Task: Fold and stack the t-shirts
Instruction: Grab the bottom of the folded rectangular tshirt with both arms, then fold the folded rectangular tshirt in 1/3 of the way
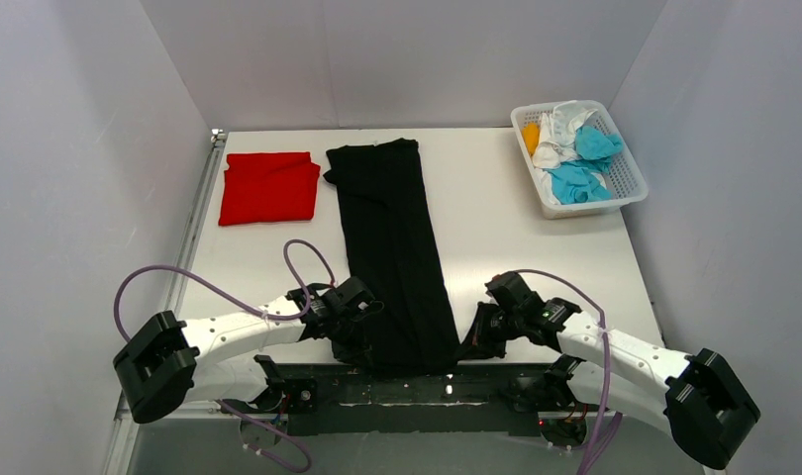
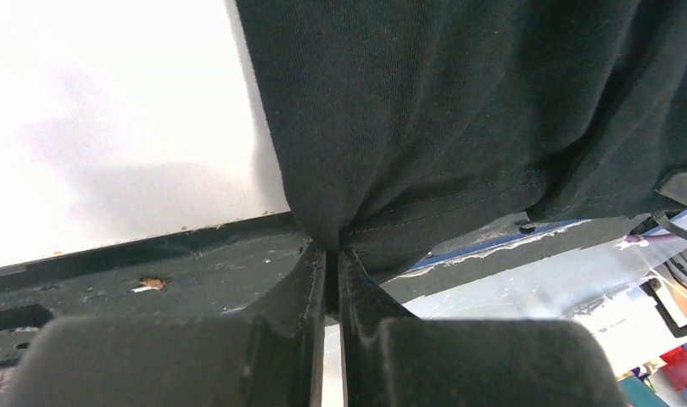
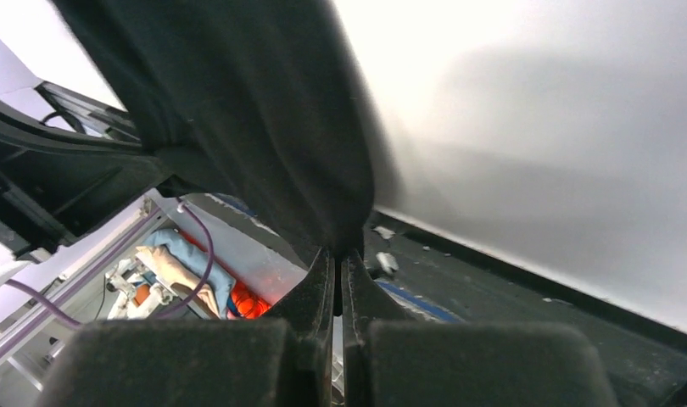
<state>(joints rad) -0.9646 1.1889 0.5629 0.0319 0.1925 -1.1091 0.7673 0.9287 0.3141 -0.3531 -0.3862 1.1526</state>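
- left gripper [image 2: 332,253]: jaws closed to a sliver, pinching the hem of the black t-shirt [image 1: 389,237] at its near-left corner. The cloth puckers into a tight gather right at the fingertips.
- right gripper [image 3: 337,253]: same state, jaws pressed together on a fold of the black cloth at the near-right corner. Fabric rises steeply from the tips in the right wrist view.
- black t-shirt: folded into a long narrow strip. It runs from far-centre of the counter [image 1: 516,237] down to the near edge, between the two arms.
- Its near end sits over the dark base rail [image 1: 397,388]. The hem stitching shows in the left wrist view.
- Its far end lies flat on the counter with a few creases.
- red t-shirt [image 1: 268,188]: folded to a rectangle, flat, far-left on the counter. It is just beside the far end of the black strip, with a thin gap of counter between them.
- basket [image 1: 630,188]: white lattice, far-right corner, well apart from the black t-shirt.
- In the basket, a jumble: cyan cloth [image 1: 580,183], white cloth [image 1: 553,148], orange cloth [image 1: 531,137].
- Both arms sit low, wrists angled inward toward the strip's near end.
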